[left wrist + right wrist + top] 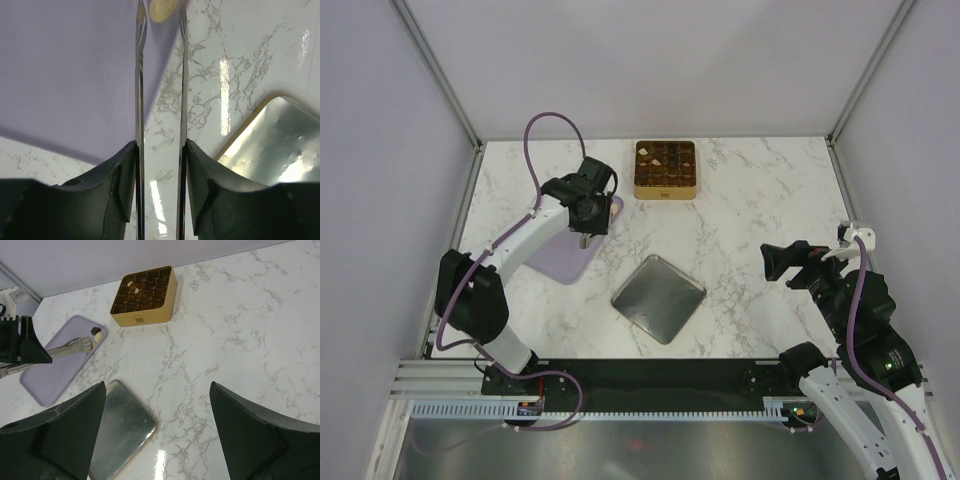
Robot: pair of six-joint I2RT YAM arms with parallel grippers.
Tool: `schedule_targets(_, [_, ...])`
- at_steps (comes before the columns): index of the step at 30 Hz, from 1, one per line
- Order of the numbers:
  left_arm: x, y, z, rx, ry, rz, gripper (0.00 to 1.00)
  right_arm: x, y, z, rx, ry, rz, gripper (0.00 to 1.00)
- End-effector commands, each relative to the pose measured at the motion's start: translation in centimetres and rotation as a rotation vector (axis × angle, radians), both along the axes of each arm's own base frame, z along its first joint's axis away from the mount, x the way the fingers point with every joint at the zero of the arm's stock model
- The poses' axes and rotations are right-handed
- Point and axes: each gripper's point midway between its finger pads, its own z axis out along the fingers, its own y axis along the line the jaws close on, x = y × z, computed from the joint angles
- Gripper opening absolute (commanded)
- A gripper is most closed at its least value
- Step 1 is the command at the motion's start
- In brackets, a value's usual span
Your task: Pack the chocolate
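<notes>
In the left wrist view the left tool (161,6) holds its two thin blades narrowly parted. They bracket a round cream chocolate (162,10) lying at the edge of the lilac board (65,70). A sliver of board shows beside the piece, so I judge it not yet pinched. It looks light, hard and smooth, apt to mark or skid out, so it wants a gentle pinch low across its widest sides. In the right wrist view a dark chocolate (93,330) sits just beside the cream one, at the board's corner nearest the gold tin (145,295). The right tool (157,390) gapes wide and empty. From above, the tin stands at the middle of the far edge of the worktop (760,200), the board toward the left edge.
</notes>
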Motion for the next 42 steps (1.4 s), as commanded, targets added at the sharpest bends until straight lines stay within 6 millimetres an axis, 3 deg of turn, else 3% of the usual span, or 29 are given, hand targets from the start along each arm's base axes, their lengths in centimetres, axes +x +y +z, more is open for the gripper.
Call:
schedule_targets(1, [1.8, -0.4, 0.6, -0.004, -0.046, 0.022, 0.49, 0.0, -0.3, 1.1, -0.001, -0.038, -0.014, 0.93])
schedule_targets(23, [2.0, 0.1, -1.6, -0.035, 0.032, 0.050, 0.44, -0.2, -0.7, 0.9, -0.007, -0.044, -0.027, 0.93])
schedule_targets(33, [1.8, 1.4, 0.8, -0.016, -0.001, 0.092, 0.41, -0.1, -0.7, 0.9, -0.003, -0.042, -0.030, 0.93])
schedule_targets(42, [1.7, 1.2, 2.5, -0.040, -0.024, 0.098, 0.41, 0.0, -0.5, 1.2, -0.001, -0.044, -0.023, 0.93])
